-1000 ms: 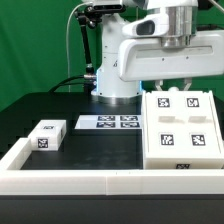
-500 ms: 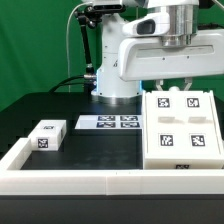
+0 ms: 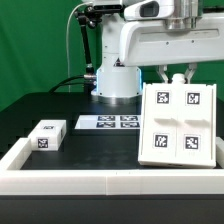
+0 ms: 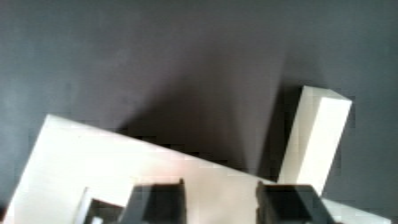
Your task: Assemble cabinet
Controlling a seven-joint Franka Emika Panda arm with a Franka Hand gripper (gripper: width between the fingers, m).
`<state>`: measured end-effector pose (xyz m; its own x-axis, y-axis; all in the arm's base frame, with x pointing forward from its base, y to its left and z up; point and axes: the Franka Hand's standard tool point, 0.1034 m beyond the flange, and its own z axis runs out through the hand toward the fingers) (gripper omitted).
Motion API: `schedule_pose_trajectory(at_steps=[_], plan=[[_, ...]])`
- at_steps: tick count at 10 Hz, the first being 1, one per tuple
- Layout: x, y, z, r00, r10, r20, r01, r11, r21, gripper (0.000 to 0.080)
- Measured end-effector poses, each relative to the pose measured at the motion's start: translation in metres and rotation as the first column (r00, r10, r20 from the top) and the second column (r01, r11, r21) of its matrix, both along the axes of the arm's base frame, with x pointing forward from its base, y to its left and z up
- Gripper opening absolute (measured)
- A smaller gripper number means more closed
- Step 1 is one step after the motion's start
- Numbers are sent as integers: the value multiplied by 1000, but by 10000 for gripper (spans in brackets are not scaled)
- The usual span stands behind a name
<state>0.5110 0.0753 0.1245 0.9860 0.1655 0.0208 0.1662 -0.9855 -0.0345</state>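
Exterior view, cabinet: the cabinet [image 3: 180, 125] is on the exterior view's right, tipped up on its lower edge near the border wall [image 3: 60, 180], with its four-tag face turned toward the camera.
Exterior view, change: half a second ago the cabinet lay lower and flatter on the worktop [image 3: 100, 145]. Its top edge has since risen and the whole face leans steeply.
Exterior view, tool: the tool [image 3: 178, 76] sits higher than before, its fingers nearly closed and pinching the round white knob at the cabinet's top edge.
Exterior view, unchanged: the small white block [image 3: 47, 134] on the exterior view's left and the marker board [image 3: 110, 122] in front of the arm's base lie where they did.
Wrist view, tool: two dark fingers [image 4: 160, 200] of the tool [image 4: 222, 200] stand close together with white plastic between them.
Wrist view, cabinet: a slanted white face of the cabinet [image 4: 107, 165] runs up to the fingers, above the dark worktop [image 4: 160, 60].
Wrist view, unclear: a white slab [image 4: 320, 125] rises beside one finger. I cannot tell whether it belongs to the cabinet.
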Motion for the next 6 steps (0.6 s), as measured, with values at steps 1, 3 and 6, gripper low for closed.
schedule_pose_trajectory(at_steps=[1,3,6], plan=[[0,0,0,1000,0,-1,0,1000,0,185],[0,0,-1,1000,2,-2,-2,1000,0,174],[18,-6,5,1000,-3,6,3,1000,-1,152]])
